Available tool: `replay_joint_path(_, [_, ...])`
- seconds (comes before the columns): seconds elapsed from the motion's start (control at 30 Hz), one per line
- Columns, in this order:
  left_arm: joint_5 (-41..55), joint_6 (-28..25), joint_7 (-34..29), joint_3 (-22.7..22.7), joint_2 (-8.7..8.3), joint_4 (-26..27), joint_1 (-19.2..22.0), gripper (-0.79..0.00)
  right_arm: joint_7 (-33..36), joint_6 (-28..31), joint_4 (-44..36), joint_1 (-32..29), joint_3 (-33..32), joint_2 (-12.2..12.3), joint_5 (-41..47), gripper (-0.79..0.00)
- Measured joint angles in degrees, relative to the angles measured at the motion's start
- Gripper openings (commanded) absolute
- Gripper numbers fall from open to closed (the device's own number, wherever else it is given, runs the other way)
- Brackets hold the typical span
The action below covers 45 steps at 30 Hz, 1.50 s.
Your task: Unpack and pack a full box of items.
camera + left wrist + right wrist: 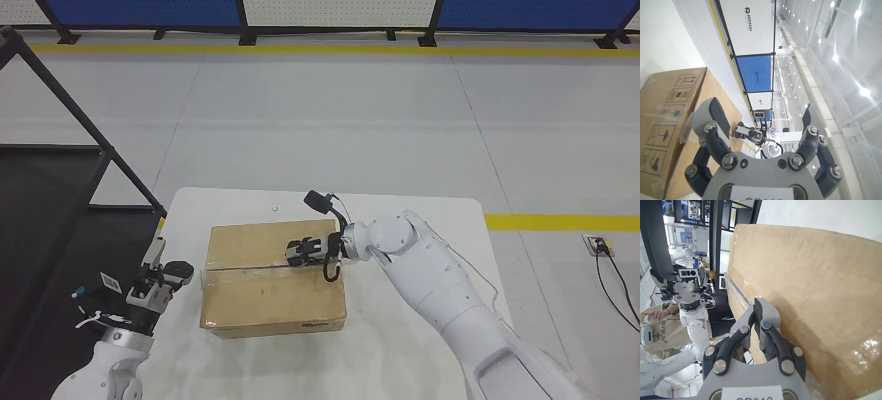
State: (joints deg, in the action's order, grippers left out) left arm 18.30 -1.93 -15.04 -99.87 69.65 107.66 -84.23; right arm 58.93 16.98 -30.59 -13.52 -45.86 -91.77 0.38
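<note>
A closed brown cardboard box (270,290) lies on the white table (420,215), its top flaps sealed along the seam with clear tape (738,291). My right gripper (298,250) rests over the box top right by the seam, its fingers shut with nothing visible between the pads (756,306). The box top (810,285) runs close alongside it. My left gripper (163,270) sits off the box's left end, near the table's left edge. It is open and empty (762,106), beside the box's printed end face (668,106). Beyond it the right gripper (738,130) sits on the box.
A black metal frame (60,170) stands just left of the table. Bare tabletop lies behind the box and to its right. Floor with yellow lines (560,222) surrounds the table.
</note>
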Motion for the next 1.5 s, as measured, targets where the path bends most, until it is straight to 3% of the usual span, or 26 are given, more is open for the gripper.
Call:
replay_joint_path(0.27, [0.4,-0.3,0.5,-0.5,0.03,0.4,-0.7,0.000,0.9,-3.5,-2.6,-1.1,-0.5,0.7,-1.1,-0.785])
replay_joint_path(0.53, [0.4,0.3,0.1,0.1,0.04,-0.1,0.1,0.000,7.2,-9.6,-9.9,-4.9,-5.7,4.2,-0.4,-0.785])
replay_joint_path(0.8, [0.0,0.6,-0.3,0.5,0.00,-0.3,0.9,0.000,4.4,-19.2,-20.3,-10.9,-10.7,7.8,-6.4,-0.785])
replay_joint_path(1.13, [0.0,1.0,-0.5,0.1,-0.08,-0.9,1.3,0.000,5.1,-23.3,-31.6,-19.3,-18.9,11.6,-8.0,-0.785])
replay_joint_path(1.5, [-0.4,1.0,-0.4,0.3,-0.10,-0.6,1.3,0.000,5.7,-26.5,-29.9,-20.4,-21.4,12.9,-6.7,-0.785])
